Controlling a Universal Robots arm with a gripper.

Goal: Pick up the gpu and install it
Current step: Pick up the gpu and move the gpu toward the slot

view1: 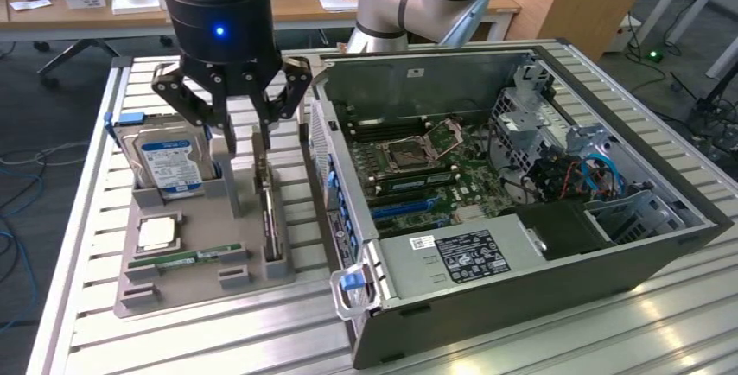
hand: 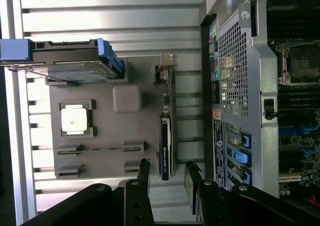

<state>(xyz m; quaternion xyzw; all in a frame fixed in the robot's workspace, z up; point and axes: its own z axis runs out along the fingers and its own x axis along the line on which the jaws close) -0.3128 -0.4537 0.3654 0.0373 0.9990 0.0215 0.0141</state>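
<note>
Grey moulded tray (view1: 217,230) lies on the slatted bench (view1: 173,340), toward the bench edge on the exterior view's left, just beside the open computer case (view1: 519,211). The gpu (view1: 271,215) stands on its long edge in the tray slot nearest the case, green board and black shroud seen edge-on. The hand (view1: 244,140) hovers over one end of the card, part open and empty, with one finger to each side of the card's line.

To take it well, I judge the hand should come straight down, centred along the card, so that the pads meet its flat faces and not the silver bracket. A skewed approach could bind it in the slot.

The card's lower edge and connector are hidden in the tray. The bracket is hard to make out, and I cannot tell which socket inside the case is meant for the card.
</note>
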